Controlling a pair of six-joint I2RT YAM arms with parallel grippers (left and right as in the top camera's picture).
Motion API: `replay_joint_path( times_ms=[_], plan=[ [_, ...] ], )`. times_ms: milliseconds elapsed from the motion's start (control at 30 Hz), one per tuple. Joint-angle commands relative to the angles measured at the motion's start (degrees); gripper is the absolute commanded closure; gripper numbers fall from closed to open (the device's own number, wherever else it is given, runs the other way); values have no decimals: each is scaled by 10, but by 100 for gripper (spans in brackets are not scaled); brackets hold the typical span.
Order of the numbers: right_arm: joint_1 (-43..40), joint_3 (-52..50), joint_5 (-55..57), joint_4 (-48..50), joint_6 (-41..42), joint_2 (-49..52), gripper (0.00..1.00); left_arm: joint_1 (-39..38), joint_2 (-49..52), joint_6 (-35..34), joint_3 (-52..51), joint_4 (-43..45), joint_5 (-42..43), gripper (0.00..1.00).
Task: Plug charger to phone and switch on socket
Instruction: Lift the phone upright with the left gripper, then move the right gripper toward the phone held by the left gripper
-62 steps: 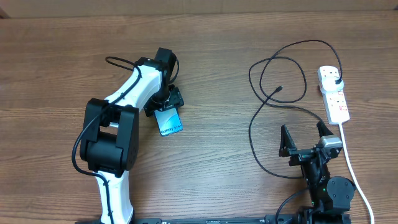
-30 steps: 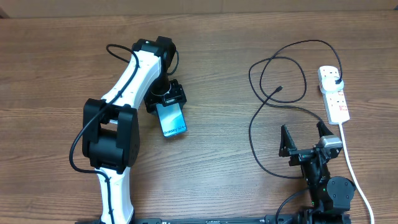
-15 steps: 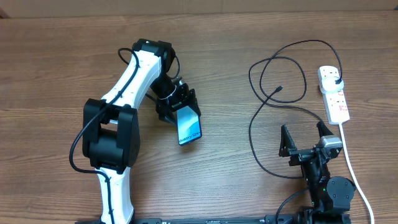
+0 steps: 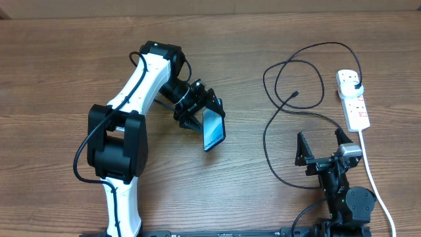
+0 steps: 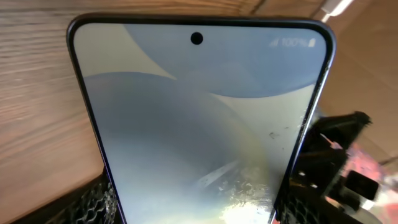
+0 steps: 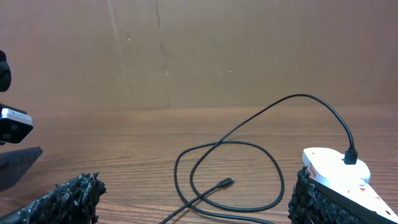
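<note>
Left gripper [image 4: 204,116] clasped the phone [image 4: 214,130] near table [image 4: 66,66] centre; right gripper [image 4: 322,153] rested released at 5 o'clock. The phone would best be laid flat, port toward the charger tip [image 4: 295,95] at its 2 o'clock, well apart.

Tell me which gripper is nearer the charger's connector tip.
Right. The right gripper sits open just short of the connector tip; the left gripper holds the phone farther off to its left.
</note>
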Motion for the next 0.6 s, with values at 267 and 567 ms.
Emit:
replay_joint_path(
  times_ms=[267,567],
  plan=[
    [0,-6,-150,10,289,-2,0,0,2,15,18,5,75,33],
    [0,-6,-242,15,481,-2,0,0,2,15,18,5,75,33]
  ],
)
